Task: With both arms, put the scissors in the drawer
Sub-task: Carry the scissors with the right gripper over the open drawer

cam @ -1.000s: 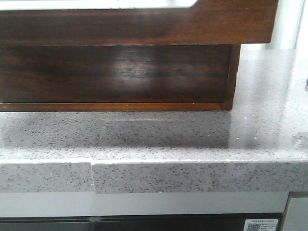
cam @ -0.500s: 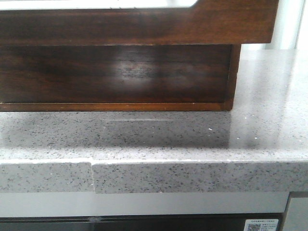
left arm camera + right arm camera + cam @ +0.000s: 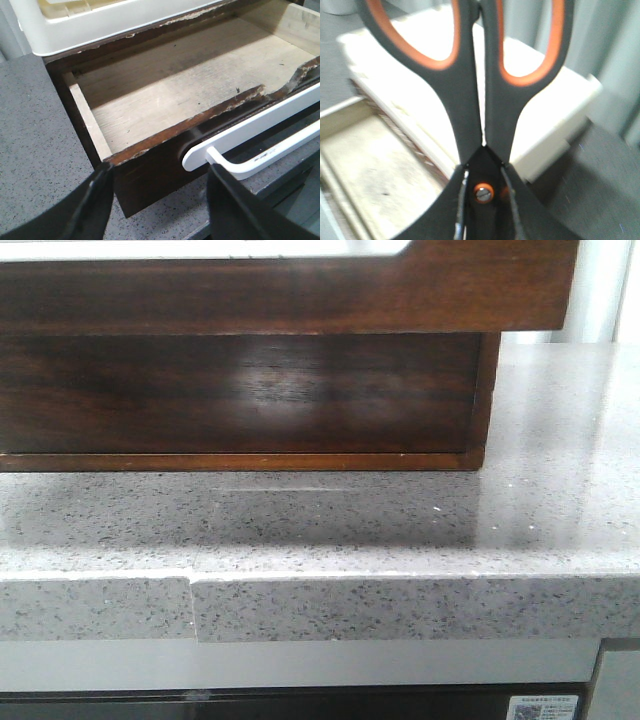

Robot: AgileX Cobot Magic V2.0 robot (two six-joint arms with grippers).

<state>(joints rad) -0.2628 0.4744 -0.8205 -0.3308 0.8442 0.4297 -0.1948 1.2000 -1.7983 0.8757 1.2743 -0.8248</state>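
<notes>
The drawer [image 3: 300, 295] of glossy reddish-brown wood stands pulled out over the counter, filling the top of the front view. In the left wrist view it is open, with a bare pale floor [image 3: 190, 85], a chipped front edge and a white handle [image 3: 250, 145]. My left gripper [image 3: 160, 207] is open and empty, with its fingers on either side of the drawer front's corner by the handle's end. My right gripper [image 3: 482, 200] is shut on the scissors [image 3: 470, 100] at the pivot, with the black-and-orange handles pointing away. It holds them above the drawer's inside [image 3: 375, 175]. Neither gripper shows in the front view.
A cream-white plastic box [image 3: 100, 25] sits on top of the cabinet behind the drawer, and it also shows in the right wrist view [image 3: 550, 115]. The speckled grey stone counter [image 3: 400, 530] runs under the drawer. Darker recessed wood [image 3: 250, 390] lies below the drawer front.
A small dark shape at the front view's right edge has gone out of view. The drawer and counter have not moved.
</notes>
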